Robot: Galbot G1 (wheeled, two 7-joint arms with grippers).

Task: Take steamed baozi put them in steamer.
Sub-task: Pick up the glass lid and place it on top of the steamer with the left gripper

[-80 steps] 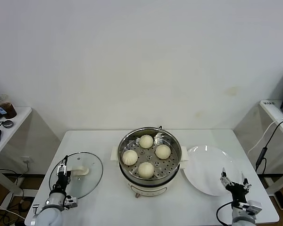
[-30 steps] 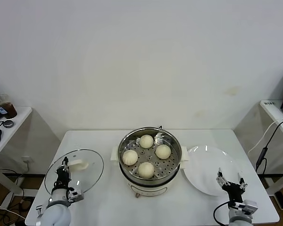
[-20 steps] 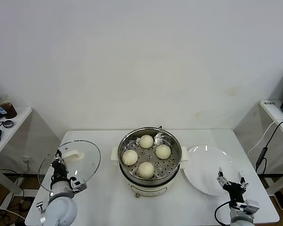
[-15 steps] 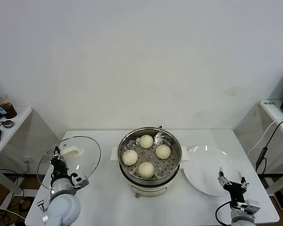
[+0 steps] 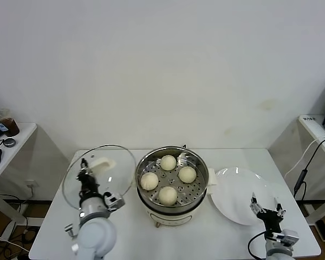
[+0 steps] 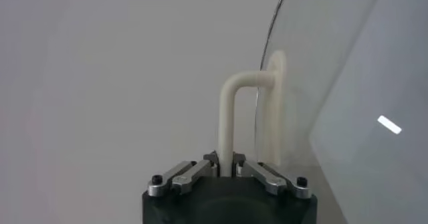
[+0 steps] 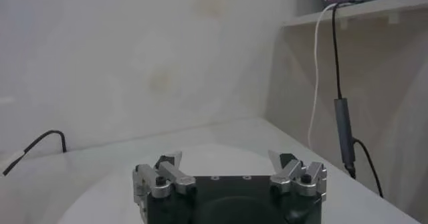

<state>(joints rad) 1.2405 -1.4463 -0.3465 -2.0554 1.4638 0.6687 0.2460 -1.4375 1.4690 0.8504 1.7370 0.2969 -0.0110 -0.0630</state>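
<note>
The steamer [image 5: 168, 219] stands mid-table, uncovered, with several steamed baozi [image 5: 168, 162] on its perforated tray. My left gripper [image 5: 86, 176] is shut on the cream handle [image 5: 101, 163] of the glass lid [image 5: 111, 179]. It holds the lid tilted in the air just left of the steamer. In the left wrist view, the handle [image 6: 227, 115] runs down between my left gripper's [image 6: 226, 170] closed jaws, with the glass lid [image 6: 348, 71] beside it. My right gripper [image 5: 267, 209] is open and empty at the near edge of the white plate [image 5: 233, 195]; the right wrist view shows this gripper [image 7: 230, 161] spread wide.
The white plate [image 7: 200, 153] lies right of the steamer with nothing on it. A side table [image 5: 5, 151] with small items stands at far left. A cable [image 5: 306, 162] hangs at the right beside another shelf.
My left gripper has lifted the glass lid off the table and carried it up and to the right, close to the steamer. The right gripper has barely moved.
</note>
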